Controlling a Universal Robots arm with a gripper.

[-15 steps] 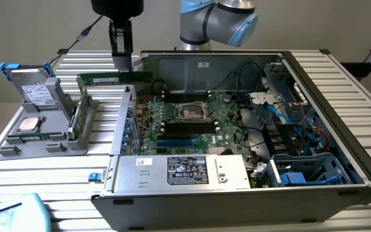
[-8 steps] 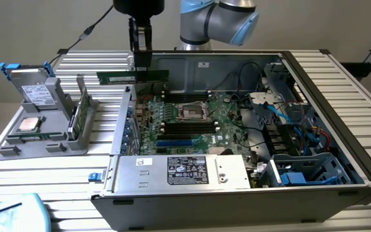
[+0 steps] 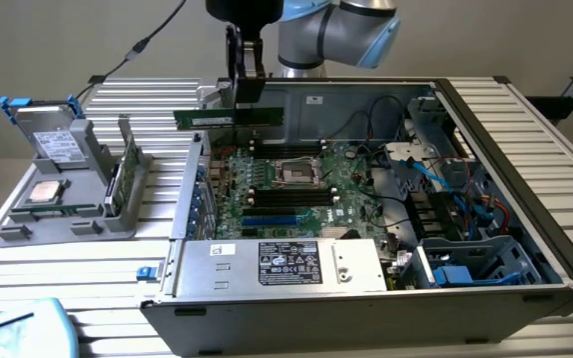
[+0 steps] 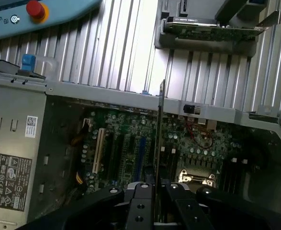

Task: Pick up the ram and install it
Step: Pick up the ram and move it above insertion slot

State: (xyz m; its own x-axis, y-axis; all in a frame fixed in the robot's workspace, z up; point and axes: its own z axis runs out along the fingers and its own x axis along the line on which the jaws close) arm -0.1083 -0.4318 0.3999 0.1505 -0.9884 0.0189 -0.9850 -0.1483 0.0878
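Gripper (image 3: 248, 101) pinched narrow on ram (image 3: 212, 118), held level in air over mobo (image 3: 339, 198), abt 11 o'clock from CPU socket (image 3: 297, 173). Pickup done; ram not yet seated in slot.

The fingers (image 3: 250, 86), pinching the ram (image 3: 229, 118), hang in open air above the open computer case (image 3: 525, 149). Directly below them the motherboard (image 3: 312, 175) lies uncovered, its black slot strips (image 3: 286, 195) reachable from above. Behind them rises the case's back wall (image 3: 346, 104). Farther off, at the exterior view's right, cables (image 3: 366, 123) and a drive cage (image 3: 465, 261) crowd the floor. The power supply (image 3: 286, 261) closes the near end.
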